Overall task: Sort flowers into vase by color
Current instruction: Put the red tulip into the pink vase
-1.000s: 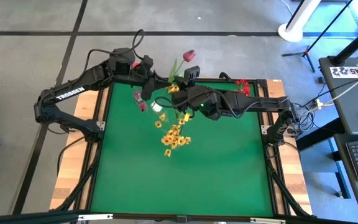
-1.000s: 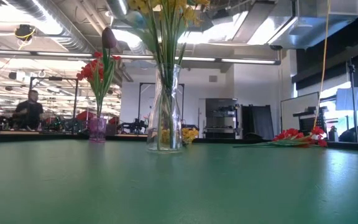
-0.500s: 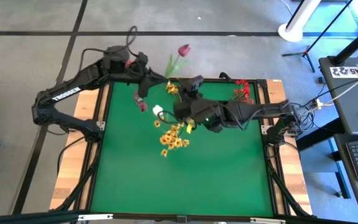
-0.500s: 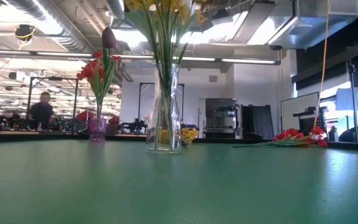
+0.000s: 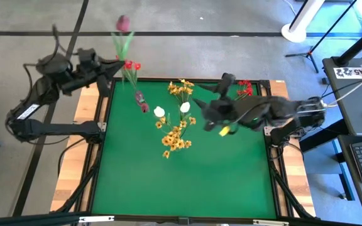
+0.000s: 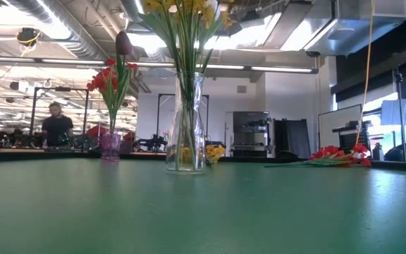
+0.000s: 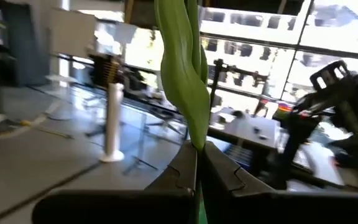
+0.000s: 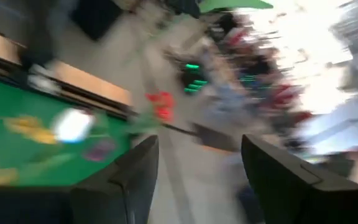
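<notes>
My left gripper (image 5: 110,63) is beyond the table's far left corner. It is shut on a flower with a dark-red bud (image 5: 123,24) and long green leaves (image 7: 182,68). A small purple vase (image 5: 142,103) holds red clusters (image 6: 108,77) and a dark-red bud (image 6: 123,44). A clear glass vase (image 6: 187,127) mid-table holds yellow-orange clusters (image 5: 176,139). White buds (image 5: 159,112) show among them. My right gripper (image 5: 198,102) is open and empty above the table, right of the clear vase. My left gripper pinches the flower's stem at the base of its leaves (image 7: 197,144) between its two shut fingers. The leaves and the bud stand out beyond the fingertips. The flower is lifted clear of the table. The fingers hide the lower stem.
Several red flowers (image 5: 244,88) lie on the table at its far right edge and also show in the low view (image 6: 337,156). The near half of the green table (image 5: 187,182) is free room. A person (image 6: 57,123) stands far behind the table.
My left gripper has swung from above the far edge toward the table's left, out past the far left corner. It has carried the dark-red bud flower with it. My right gripper has drawn back from the clear vase toward the table's right edge.
</notes>
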{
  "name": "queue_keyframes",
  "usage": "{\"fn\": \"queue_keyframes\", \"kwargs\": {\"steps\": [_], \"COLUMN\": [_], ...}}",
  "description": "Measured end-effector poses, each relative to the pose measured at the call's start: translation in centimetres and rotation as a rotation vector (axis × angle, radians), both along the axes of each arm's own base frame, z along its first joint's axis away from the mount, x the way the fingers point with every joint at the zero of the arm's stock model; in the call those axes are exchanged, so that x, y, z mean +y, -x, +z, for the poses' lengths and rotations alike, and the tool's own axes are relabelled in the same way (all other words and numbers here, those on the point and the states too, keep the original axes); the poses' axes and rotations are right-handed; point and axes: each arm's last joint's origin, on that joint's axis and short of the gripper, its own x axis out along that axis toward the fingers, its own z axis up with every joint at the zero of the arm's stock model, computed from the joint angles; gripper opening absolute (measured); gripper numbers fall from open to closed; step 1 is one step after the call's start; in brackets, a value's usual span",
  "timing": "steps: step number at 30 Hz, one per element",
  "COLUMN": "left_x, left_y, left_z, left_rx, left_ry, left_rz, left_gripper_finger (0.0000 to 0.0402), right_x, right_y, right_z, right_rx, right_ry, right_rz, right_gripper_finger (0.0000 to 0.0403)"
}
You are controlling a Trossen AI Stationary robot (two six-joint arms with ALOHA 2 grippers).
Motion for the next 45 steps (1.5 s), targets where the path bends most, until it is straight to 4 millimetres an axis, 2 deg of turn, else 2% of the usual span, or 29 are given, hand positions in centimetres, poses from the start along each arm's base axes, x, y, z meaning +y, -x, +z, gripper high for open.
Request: {"fn": "queue_keyframes", "kwargs": {"steps": [3, 7, 14, 17, 26, 33, 38, 45], "left_x": [-0.2, -0.2, 0.6, 0.9, 1.3, 2.0, 3.0, 4.2], "left_y": [0.5, 0.0, -1.5, -1.7, -2.0, -2.4, -2.7, -3.1], "left_z": [-2.3, -6.7, -14.9, -17.3, -21.1, -22.3, -23.5, -25.0], "left_rx": [-0.017, -0.096, -0.125, -0.113, -0.056, -0.045, -0.042, -0.05], "left_ry": [-0.049, -0.137, -0.228, -0.243, -0.254, -0.251, -0.218, -0.189], "left_rz": [0.073, 0.077, 0.153, 0.203, 0.317, 0.426, 0.478, 0.527], "left_gripper_finger": [0.0, 0.0, 0.0, 0.0, 0.0, 0.0, 0.0, 0.0], "right_x": [-1.5, -3.4, -5.0, -5.5, -7.2, -7.8, -7.7, -7.6], "right_y": [2.1, 3.5, 4.2, 4.9, 7.4, 7.5, 7.4, 7.4], "right_z": [0.6, 0.2, -2.8, -4.5, -9.7, -13.1, -13.9, -13.8], "right_rx": [-0.027, -0.042, -0.073, -0.1, -0.257, -0.248, -0.227, -0.23], "right_ry": [-0.207, -0.388, -0.47, -0.474, -0.504, -0.539, -0.555, -0.577], "right_rz": [0.106, 0.188, 0.269, 0.279, 0.278, 0.254, 0.262, 0.286], "right_gripper_finger": [0.0221, 0.0215, 0.0211, 0.0211, 0.0211, 0.0211, 0.0211, 0.0211]}}
